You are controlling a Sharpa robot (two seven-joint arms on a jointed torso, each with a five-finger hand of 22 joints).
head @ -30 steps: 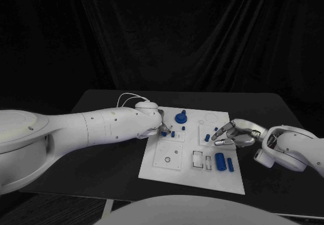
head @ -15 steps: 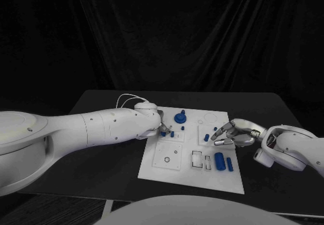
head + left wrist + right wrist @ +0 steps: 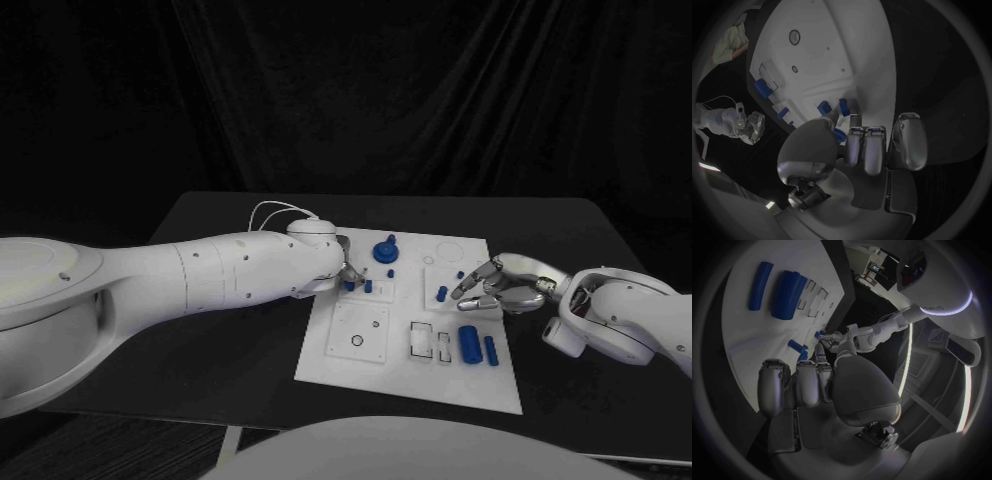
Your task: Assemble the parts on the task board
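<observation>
The white task board (image 3: 378,358) lies mid-table. My left hand (image 3: 340,266) reaches over its far-left edge, beside two small blue pegs (image 3: 359,286) that stand in the board. In the left wrist view a blue knob on the board shows between thumb and fingers, close to the two standing pegs (image 3: 833,107). My right hand (image 3: 505,285) hovers at the board's right edge with loosely bent fingers and holds nothing. Blue pegs (image 3: 441,294) stand just left of it.
A blue knob (image 3: 387,252) stands at the board's far side. A thick blue cylinder (image 3: 469,343) and a thinner one (image 3: 492,349) lie near the board's right front. Rectangular slots (image 3: 421,338) and a round hole (image 3: 356,340) sit in the near half. The black table (image 3: 216,330) surrounds the board.
</observation>
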